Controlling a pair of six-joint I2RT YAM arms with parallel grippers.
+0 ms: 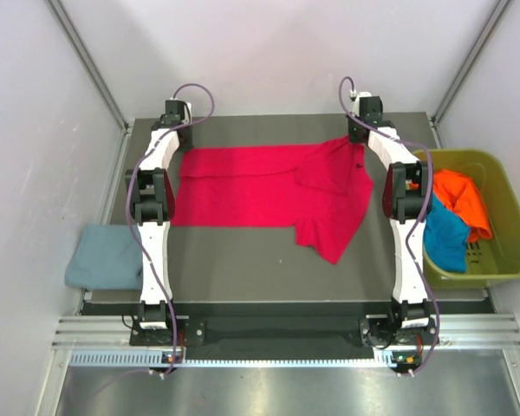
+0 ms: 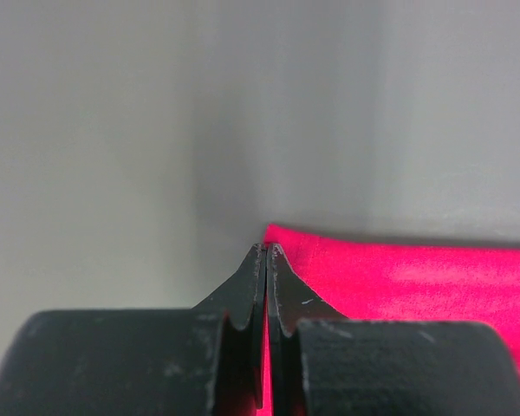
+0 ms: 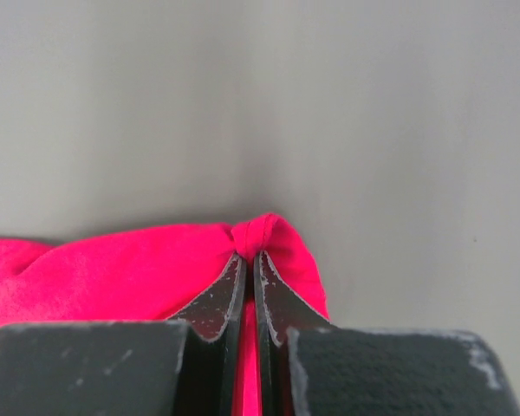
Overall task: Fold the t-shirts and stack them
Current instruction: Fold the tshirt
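Black fingers [image 3: 210,305] of the right gripper [image 3: 250,256] are closest in the right wrist view; they are pressed together and pinch a small bunch of the red t-shirt [image 1: 260,186]. In the left wrist view the left gripper [image 2: 267,251] has also its fingers closed, with the corner of the same cloth between them. From above, this t-shirt lies spread across the far half of the table [image 1: 243,269], and its right part is folded and hangs towards the near side. Both grippers are at its far edge, one at each end. A grey-blue t-shirt [image 1: 104,256] lies folded at the left of the table. At the right, an olive-green bin [image 1: 503,260] holds the orange t-shirt [image 1: 464,195] and the turquoise t-shirt [image 1: 446,238]
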